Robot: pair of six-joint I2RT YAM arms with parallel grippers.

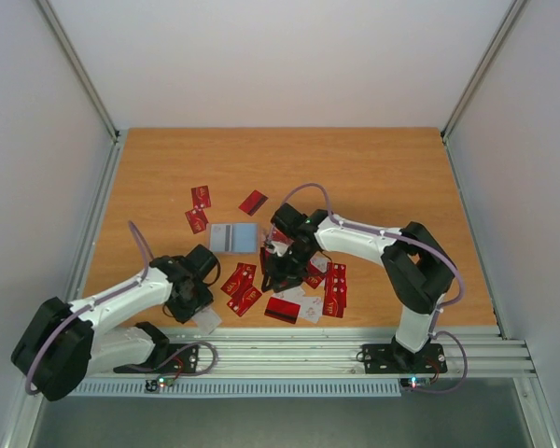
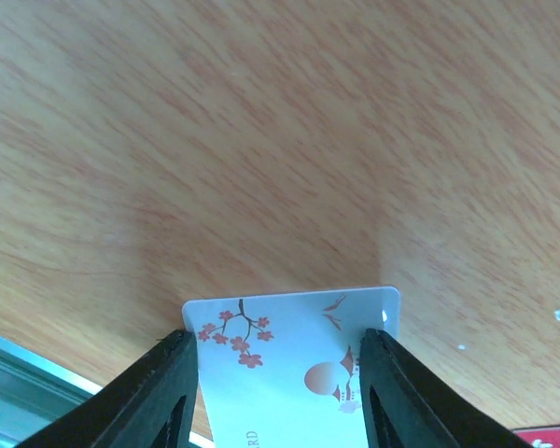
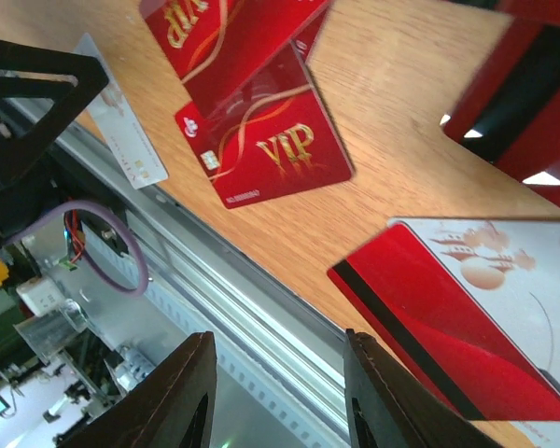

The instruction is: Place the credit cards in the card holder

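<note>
Left gripper (image 2: 280, 338): our fingers flank a white card (image 2: 294, 373) at the table's (image 1: 373, 177) near edge; we cannot tell whether they pinch it.
Step in hand: we judge this a pick. The card lies thin and flat, so we should close squarely on its edges and tip it up.
Right gripper (image 3: 278, 338): jaws apart, empty, above the red credit cards (image 1: 245, 289).
Card holder (image 1: 233, 237): mid-table beyond them, touching neither gripper.

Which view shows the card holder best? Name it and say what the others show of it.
Top external: the card holder lies flat and unblocked, grey face up, on the table. Neither wrist view shows it; both look at credit cards instead.
</note>
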